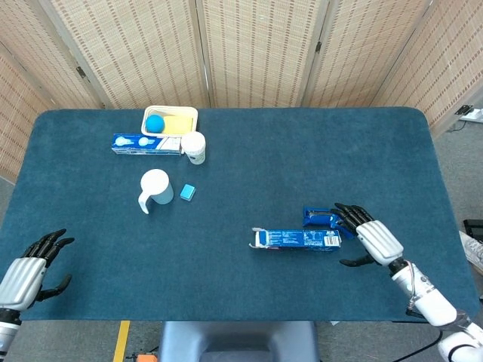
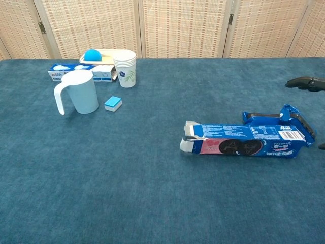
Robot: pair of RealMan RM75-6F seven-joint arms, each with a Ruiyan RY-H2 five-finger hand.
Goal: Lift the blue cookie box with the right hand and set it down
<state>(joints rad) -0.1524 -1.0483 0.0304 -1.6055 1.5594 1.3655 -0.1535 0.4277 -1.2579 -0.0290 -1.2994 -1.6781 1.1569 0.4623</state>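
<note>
Head view: cookie box lies flat, lengthwise L-R, torn end left.

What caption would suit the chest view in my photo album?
Blue cookie box lying flat on the table, beside a blue packet, with the right hand's fingers apart from it.

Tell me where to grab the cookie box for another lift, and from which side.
Grip the cookie box mid-length across its narrow width, coming from above. It lies flat and long on the table, its left flap open, and a blue packet crowds its right end by the right hand.
</note>
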